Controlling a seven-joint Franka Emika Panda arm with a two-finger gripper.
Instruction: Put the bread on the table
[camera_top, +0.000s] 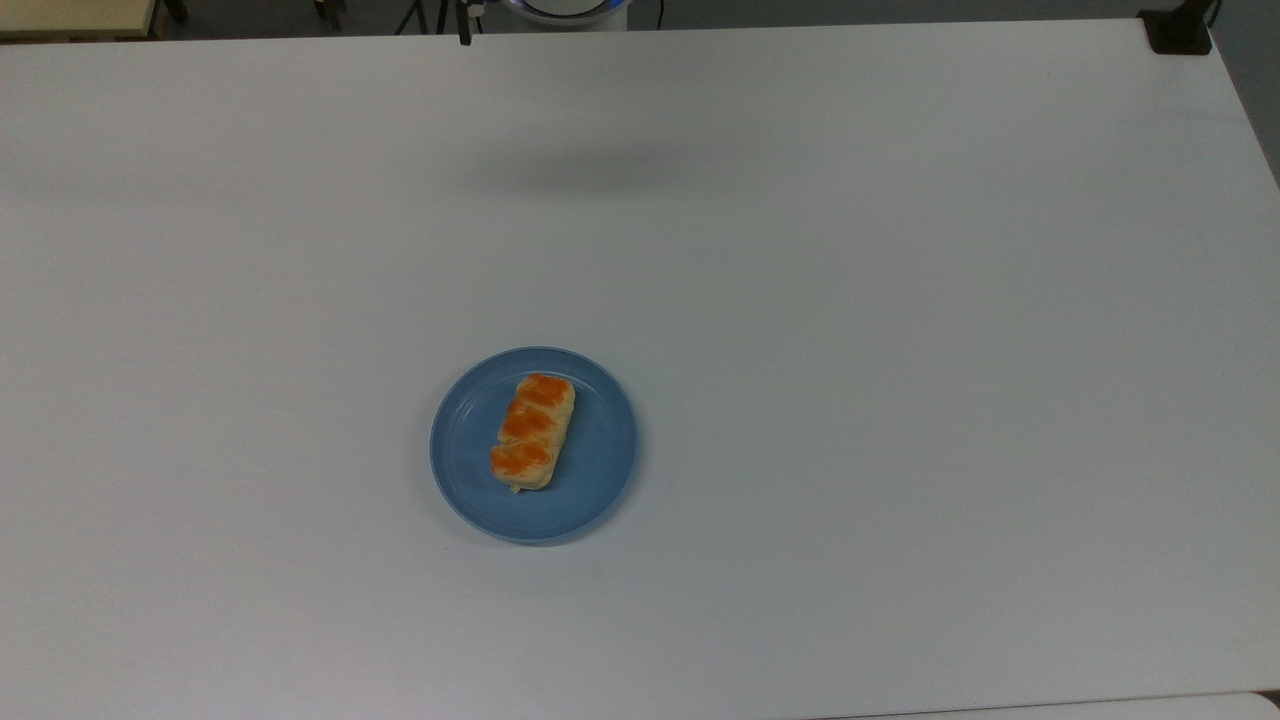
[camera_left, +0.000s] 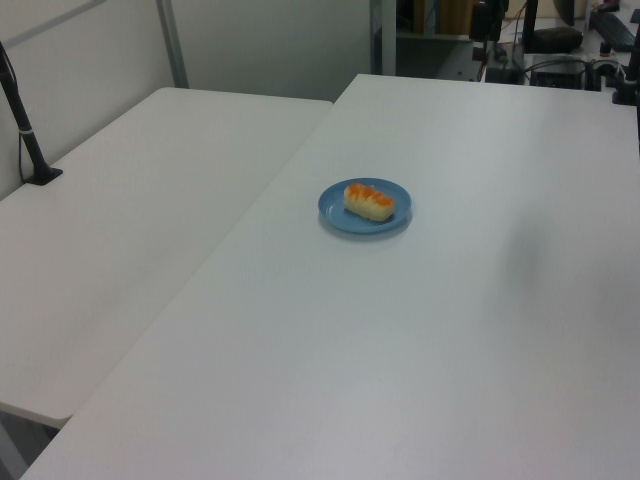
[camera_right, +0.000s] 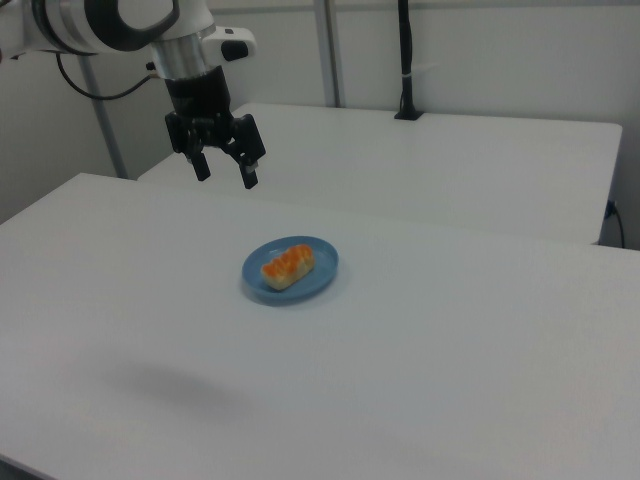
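My gripper (camera_right: 226, 173) hangs open above the table (camera_top: 900, 300); next I descend onto the bread (camera_top: 533, 432) on its blue plate (camera_top: 600, 470).

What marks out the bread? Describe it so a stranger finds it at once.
On the large white table sits one round blue plate, the top view's lower middle. The bread lies on it: a small oblong pale-tan roll with three orange glazed patches, far smaller than the plate.
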